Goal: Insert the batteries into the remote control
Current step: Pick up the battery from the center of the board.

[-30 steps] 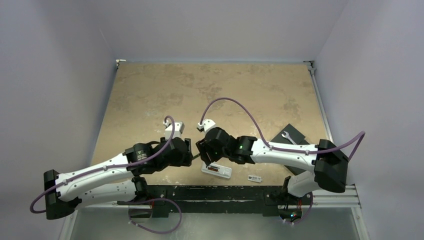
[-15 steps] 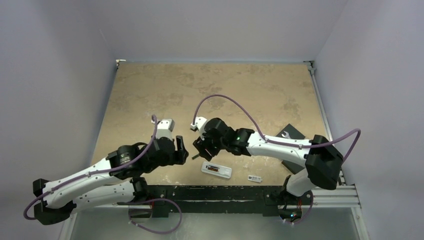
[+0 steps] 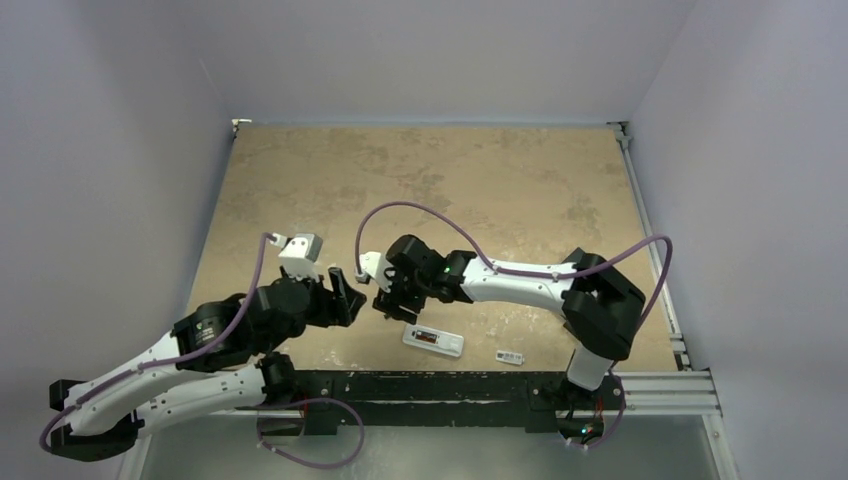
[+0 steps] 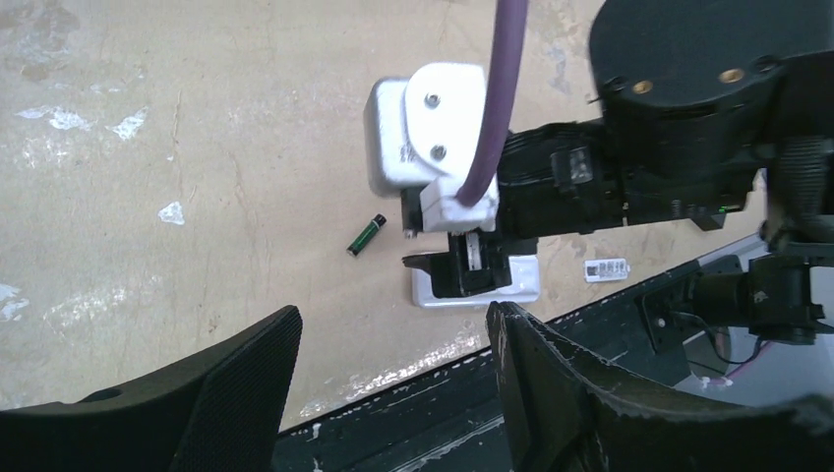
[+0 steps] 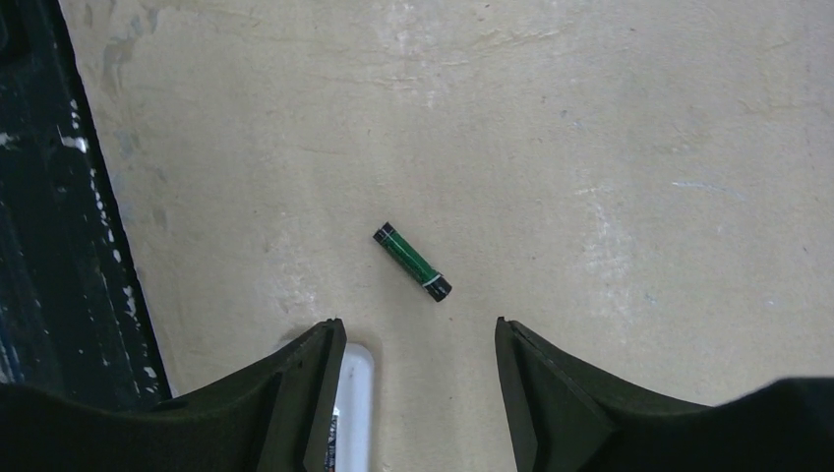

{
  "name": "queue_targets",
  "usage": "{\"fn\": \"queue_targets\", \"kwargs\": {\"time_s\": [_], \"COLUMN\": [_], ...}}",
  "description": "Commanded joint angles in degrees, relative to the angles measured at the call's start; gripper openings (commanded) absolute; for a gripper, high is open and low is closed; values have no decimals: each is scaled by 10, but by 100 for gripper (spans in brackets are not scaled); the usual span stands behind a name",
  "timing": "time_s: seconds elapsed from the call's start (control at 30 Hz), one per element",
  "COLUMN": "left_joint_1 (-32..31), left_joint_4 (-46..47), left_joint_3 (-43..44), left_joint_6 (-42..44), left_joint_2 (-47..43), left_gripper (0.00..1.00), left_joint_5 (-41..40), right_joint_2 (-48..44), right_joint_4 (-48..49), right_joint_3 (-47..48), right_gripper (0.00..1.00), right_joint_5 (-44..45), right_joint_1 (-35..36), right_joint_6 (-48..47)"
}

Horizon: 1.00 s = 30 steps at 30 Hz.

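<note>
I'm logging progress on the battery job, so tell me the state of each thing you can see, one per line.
Battery: lying loose on the table, not gripped, outside the remote control; a second one is in the remote control.
Remote control: flat on the table, cover off.
Cover piece: detached, lying apart from the remote control.
Left gripper: open, empty.
Right gripper: open, empty, above the battery.

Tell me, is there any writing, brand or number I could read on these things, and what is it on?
No text here can be read.
battery: green wrap with pale end bands, no legible lettering.
remote control: small reddish and dark marks, too small to read.
small white piece: dark print, too blurred to read.
</note>
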Motion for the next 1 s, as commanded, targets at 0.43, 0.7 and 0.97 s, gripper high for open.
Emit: {"fn": "queue_targets", "kwargs": {"time_s": [0.43, 0.7, 0.97], "left_joint_1": [2, 2, 2], "left_joint_4": [34, 41, 42], "left_joint_3": [-5, -9, -9], "left_joint_6": [28, 33, 36], "left_joint_2": [-25, -29, -20], "left_gripper": [70, 69, 69], "left_joint_5": [9, 18, 21], "right_joint_2": [56, 79, 100], "right_joint_4": [16, 29, 28], "right_joint_3": [28, 30, 44], "right_gripper": [64, 61, 58], "right_joint_5": [-62, -68, -63], "right_joint_1": [-1, -2, -4], "right_joint_6": [-187, -206, -205]}}
